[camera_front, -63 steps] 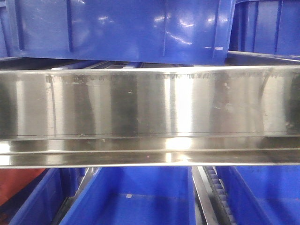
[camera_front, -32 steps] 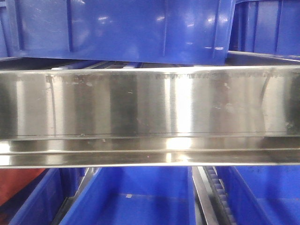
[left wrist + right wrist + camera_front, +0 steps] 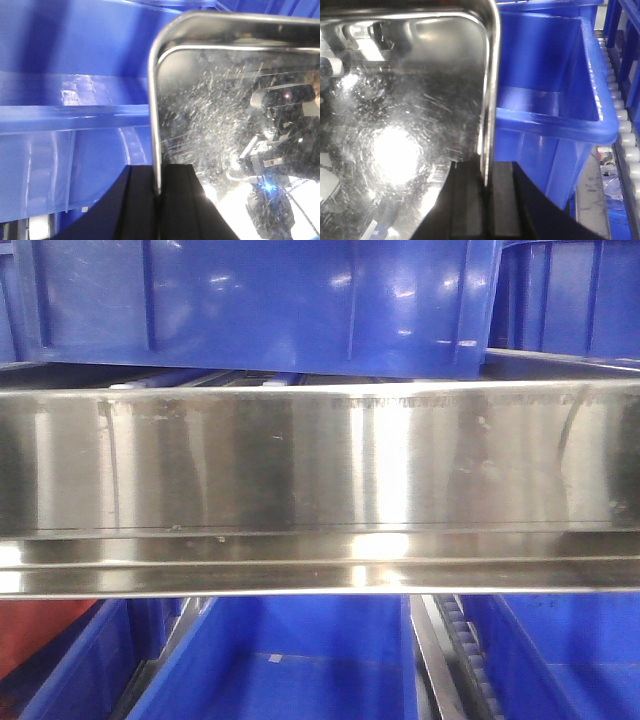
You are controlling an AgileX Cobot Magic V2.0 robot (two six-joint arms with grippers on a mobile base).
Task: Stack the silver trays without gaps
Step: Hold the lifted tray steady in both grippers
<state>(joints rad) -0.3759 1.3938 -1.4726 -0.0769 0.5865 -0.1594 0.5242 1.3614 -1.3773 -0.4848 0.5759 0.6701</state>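
Note:
A silver tray (image 3: 225, 125) fills the right of the left wrist view; its scratched, shiny floor mirrors the arm. My left gripper (image 3: 159, 192) is shut on its left rim, one black finger on each side. The same kind of silver tray (image 3: 410, 110) fills the left of the right wrist view. My right gripper (image 3: 486, 182) is shut on its right rim. I cannot tell whether one tray or a stack is held. A tray but no gripper shows in the front view.
A long brushed-steel tray side (image 3: 320, 490) spans the front view. Blue bins stand above it (image 3: 260, 300) and below it (image 3: 280, 660). Blue bins lie beside the tray (image 3: 75, 75) (image 3: 545, 100). A roller track (image 3: 625, 150) runs at the far right.

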